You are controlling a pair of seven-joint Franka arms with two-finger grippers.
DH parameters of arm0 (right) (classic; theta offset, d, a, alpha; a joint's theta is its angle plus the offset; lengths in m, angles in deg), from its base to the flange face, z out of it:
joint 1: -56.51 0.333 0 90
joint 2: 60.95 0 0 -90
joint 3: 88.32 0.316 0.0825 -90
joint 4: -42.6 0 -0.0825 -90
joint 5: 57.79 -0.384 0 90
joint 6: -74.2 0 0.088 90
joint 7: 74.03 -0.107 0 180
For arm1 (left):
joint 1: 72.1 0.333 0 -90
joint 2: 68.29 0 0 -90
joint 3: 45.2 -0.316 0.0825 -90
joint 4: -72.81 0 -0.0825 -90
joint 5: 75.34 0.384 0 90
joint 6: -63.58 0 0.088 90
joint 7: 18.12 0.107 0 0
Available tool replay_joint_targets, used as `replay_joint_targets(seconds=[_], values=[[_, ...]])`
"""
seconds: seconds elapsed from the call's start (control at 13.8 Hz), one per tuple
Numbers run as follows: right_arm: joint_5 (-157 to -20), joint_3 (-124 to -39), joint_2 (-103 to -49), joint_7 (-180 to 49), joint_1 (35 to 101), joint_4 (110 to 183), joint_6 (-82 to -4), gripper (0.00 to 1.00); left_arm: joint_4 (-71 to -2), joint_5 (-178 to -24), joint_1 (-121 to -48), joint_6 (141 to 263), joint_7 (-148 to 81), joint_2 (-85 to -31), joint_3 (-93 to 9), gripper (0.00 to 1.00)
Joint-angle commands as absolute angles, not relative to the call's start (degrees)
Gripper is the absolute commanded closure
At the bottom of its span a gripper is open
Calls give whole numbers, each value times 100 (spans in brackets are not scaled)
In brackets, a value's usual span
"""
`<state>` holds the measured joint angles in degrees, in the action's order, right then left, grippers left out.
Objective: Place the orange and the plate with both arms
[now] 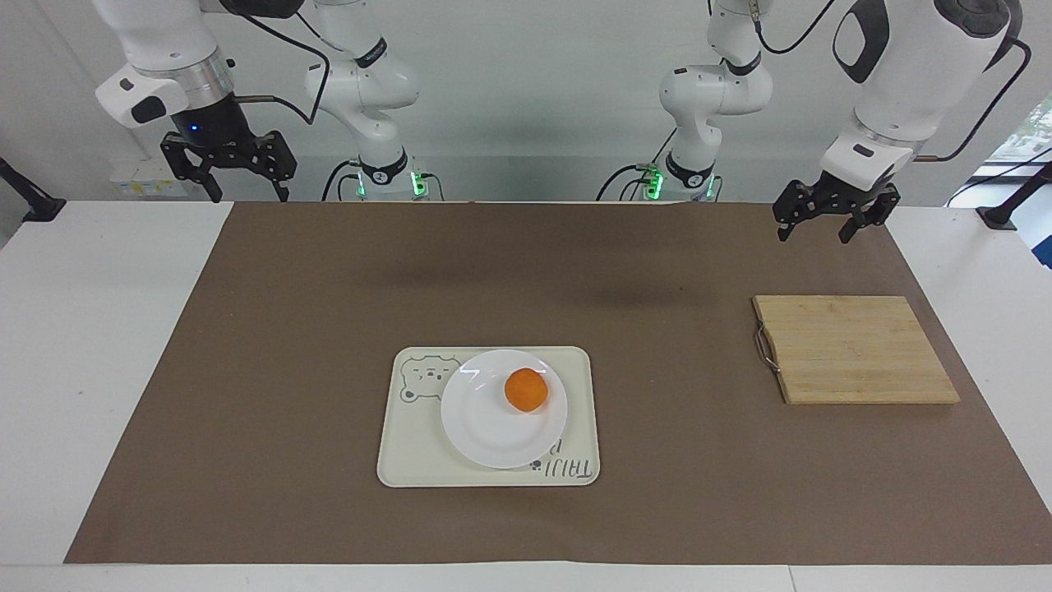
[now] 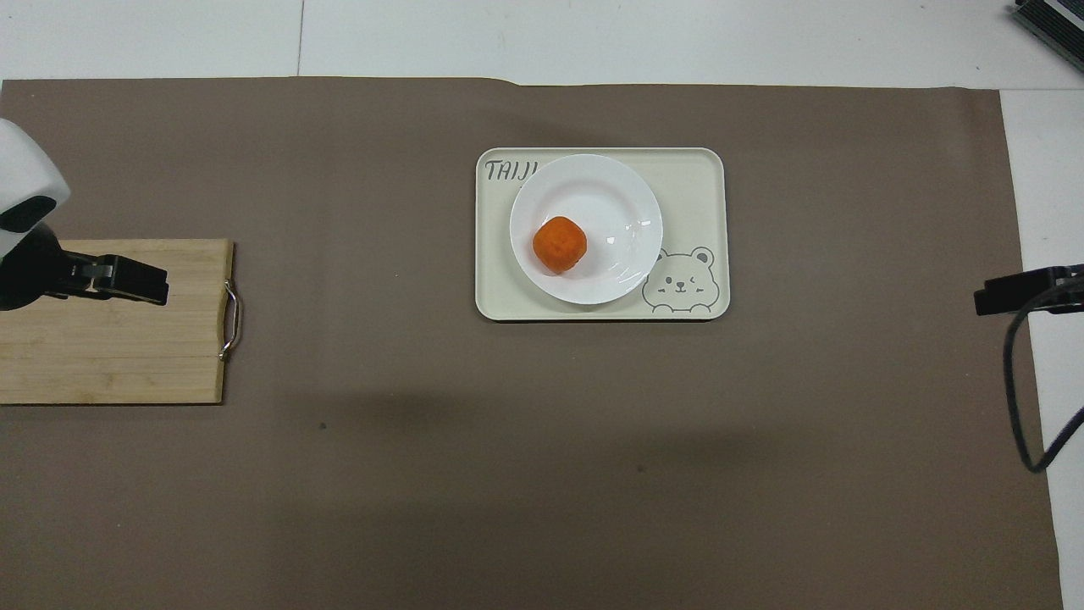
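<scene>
The orange (image 1: 526, 390) (image 2: 559, 244) rests in the white plate (image 1: 485, 432) (image 2: 610, 199), off-centre toward the left arm's end. The plate sits on a cream tray with a bear drawing (image 1: 407, 460) (image 2: 703, 178) in the middle of the table. My left gripper (image 1: 812, 234) (image 2: 140, 284) hangs open and empty in the air over the wooden cutting board. My right gripper (image 1: 249, 196) (image 2: 1012, 292) hangs open and empty over the edge of the brown mat at the right arm's end. Both are well apart from the plate and orange.
A wooden cutting board with a metal handle (image 1: 855, 349) (image 2: 110, 347) lies at the left arm's end. A brown mat (image 1: 329, 312) (image 2: 381, 474) covers most of the white table. A black cable (image 2: 1020, 407) dangles from the right arm.
</scene>
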<state>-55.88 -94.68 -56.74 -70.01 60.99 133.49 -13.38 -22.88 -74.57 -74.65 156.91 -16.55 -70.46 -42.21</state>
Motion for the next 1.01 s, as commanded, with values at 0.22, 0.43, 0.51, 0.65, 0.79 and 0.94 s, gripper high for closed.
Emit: replay_joint_targets(seconds=[0.22, 0.43, 0.51, 0.65, 0.79, 0.94], values=[[-5533, -9421, -5523, -6911, 6126, 13559, -1307, 0, -2449, -7464, -7395, 15779, -1698, -7180, -4186, 0], [-5533, -9430, -5532, -6893, 6091, 13559, -1360, 0, -2449, -7464, -7395, 15779, -1698, -7180, -4186, 0], [-5533, -9421, -5523, -6894, 6091, 13559, -1351, 0, -2449, -7464, -7403, 15779, -1698, -7180, -4186, 0], [-5533, -9421, -5523, -6894, 6091, 13559, -1351, 0, -2449, -7464, -7404, 15779, -1706, -7180, -4186, 0], [-5725, -9447, -5532, -6937, 6056, 13559, -1360, 0, -2449, -7464, -7395, 15779, -1698, -7180, -4177, 0], [-5805, -9456, -5532, -6938, 6055, 13550, -1334, 0, -2449, -7464, -7403, 15779, -1698, -7180, -4186, 0]])
